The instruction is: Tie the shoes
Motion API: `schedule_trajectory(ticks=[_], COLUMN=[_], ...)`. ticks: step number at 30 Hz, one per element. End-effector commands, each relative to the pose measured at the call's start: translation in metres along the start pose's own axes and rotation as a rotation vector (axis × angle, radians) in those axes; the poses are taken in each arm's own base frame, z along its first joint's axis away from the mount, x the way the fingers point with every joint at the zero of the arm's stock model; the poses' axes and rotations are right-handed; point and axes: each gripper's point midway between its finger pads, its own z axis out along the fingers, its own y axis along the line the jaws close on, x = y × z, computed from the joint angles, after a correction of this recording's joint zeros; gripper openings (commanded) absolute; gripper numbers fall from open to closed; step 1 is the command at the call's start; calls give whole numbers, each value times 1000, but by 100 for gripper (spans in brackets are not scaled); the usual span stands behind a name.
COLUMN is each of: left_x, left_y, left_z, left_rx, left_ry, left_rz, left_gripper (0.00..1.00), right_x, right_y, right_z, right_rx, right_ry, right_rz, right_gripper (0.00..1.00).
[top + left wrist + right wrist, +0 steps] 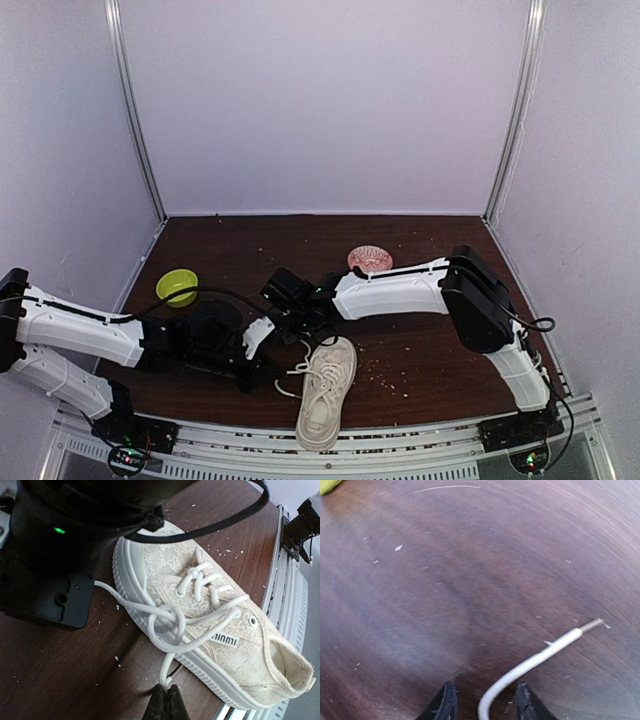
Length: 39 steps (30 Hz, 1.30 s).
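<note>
Dark wood table, crumbs, white walls; left tool pinching lace, right tool parted.

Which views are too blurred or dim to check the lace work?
Top external: dim, the dark brown wooden table swallows detail around the cream canvas sneaker, laces barely resolved. Left wrist: sneaker and white laces sharp and well lit. Right wrist: table smeared in streaks with a pale sheen; the white lace end is legible.
</note>
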Motion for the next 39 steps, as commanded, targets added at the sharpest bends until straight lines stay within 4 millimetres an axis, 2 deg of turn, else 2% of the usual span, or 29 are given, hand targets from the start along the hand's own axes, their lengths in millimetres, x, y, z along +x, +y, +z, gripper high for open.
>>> schedule_trajectory(ticks=[1, 6, 9, 14, 20, 22, 26, 29, 33, 37, 39], left_x=[-17, -17, -18, -19, -18, -20, -21, -23, -29, -36, -38], left_y=[-12, -12, -12, -12, -11, -11, -6, 0, 3, 1, -1], left_z=[0, 0, -1, 0, -2, -3, -6, -7, -10, -13, -14], left_rx=[49, 49, 47, 45, 39, 37, 8, -23, -48, -37, -28], left_ry=[-65, -64, -66, -68, -69, -77, -96, -104, -120, -145, -145], left_rz=[44, 45, 45, 45, 45, 42, 25, 17, 10, 5, 6], left_gripper=[0, 0, 0, 0, 0, 0, 0, 0, 0, 0, 0], right_x=[18, 26, 34, 36, 29, 23, -4, -32, -57, -56, -44], right_y=[16, 8, -2, -18, -28, -31, -41, -54, -84, -122, -140], right_z=[11, 21, 26, 26, 19, 13, -10, -40, -89, -130, -145], right_rx=[-61, -11, 47, 127, 169, 159, 127, 123, 166, 213, 239], right_ry=[47, 74, 89, 92, 73, 50, -38, -122, -219, -274, -282], right_rz=[-16, -31, -37, -44, -22, 5, 60, 81, 91, 133, 149], right_gripper=[45, 45, 42, 29, 0, 0, 0, 0, 0, 0, 0])
